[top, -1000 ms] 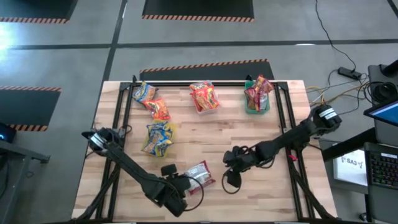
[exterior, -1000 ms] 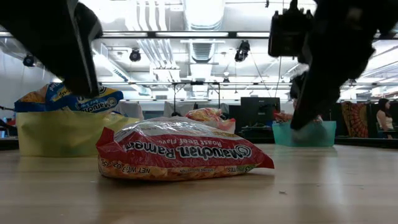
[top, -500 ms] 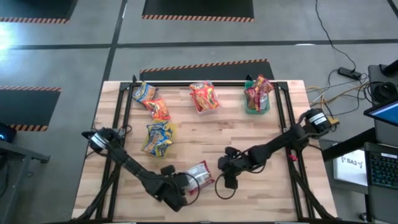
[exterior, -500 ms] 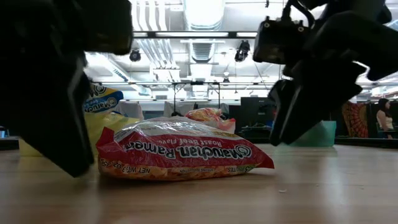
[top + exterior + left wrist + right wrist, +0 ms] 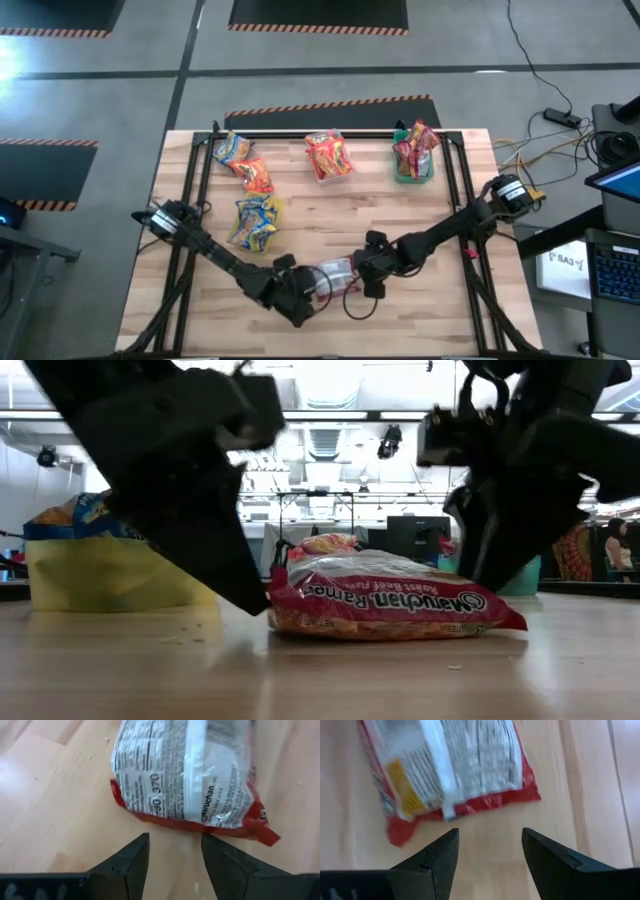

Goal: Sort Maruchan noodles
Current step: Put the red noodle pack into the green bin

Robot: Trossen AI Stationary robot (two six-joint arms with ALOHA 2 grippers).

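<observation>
The dark red Maruchan packet (image 5: 337,273) lies flat on the desk (image 5: 450,320) in the lower middle of the high view, its label side down. My two arms close on it from either side. My left gripper (image 5: 305,297) sits just at the packet's lower-left end, fingers (image 5: 131,861) apart with the packet's red edge just ahead of them and nothing between them. My right gripper (image 5: 368,282) sits at the packet's right end, fingers (image 5: 442,855) likewise apart and empty, the packet's sealed edge just beyond the tips.

Farther up the desk, a yellow tub (image 5: 255,222) at left centre holds yellow-and-blue packets (image 5: 252,220). Two loose packets (image 5: 243,162) lie near the upper left corner. A clear tub (image 5: 328,157) at upper centre holds orange-red packets, and a green tub (image 5: 414,155) at upper right holds dark red ones.
</observation>
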